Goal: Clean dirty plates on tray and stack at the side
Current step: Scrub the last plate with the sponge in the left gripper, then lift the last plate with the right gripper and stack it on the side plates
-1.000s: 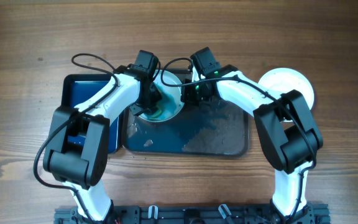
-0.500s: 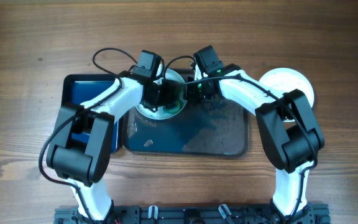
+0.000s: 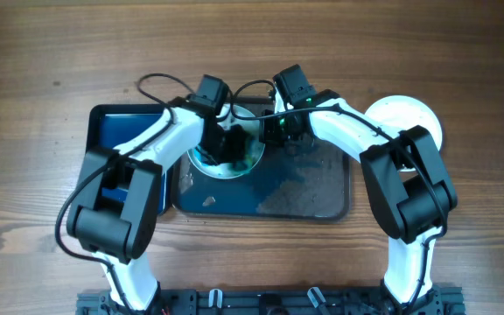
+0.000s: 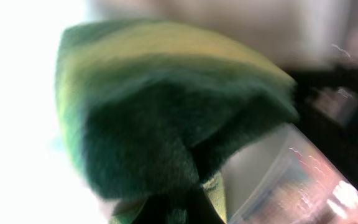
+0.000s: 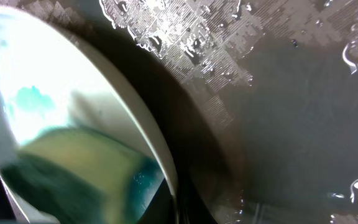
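Note:
A white plate (image 3: 226, 164) with blue-green smears stands tilted over the back left of the dark wet tray (image 3: 313, 188). My left gripper (image 3: 230, 143) is shut on a green and yellow sponge (image 4: 166, 118) and presses it against the plate's face. My right gripper (image 3: 269, 131) is shut on the plate's right rim (image 5: 148, 137) and holds it up. The sponge also shows in the right wrist view (image 5: 67, 168). A clean white plate (image 3: 405, 118) lies on the table to the right of the tray.
A blue tub (image 3: 121, 131) sits left of the tray, partly under my left arm. The tray floor is wet with streaks and a small scrap (image 3: 206, 200) near its front left. Wooden table surrounds everything.
My left gripper and sponge moved right and a little down across the plate face. The plate tilted slightly. The right arm stayed in place.

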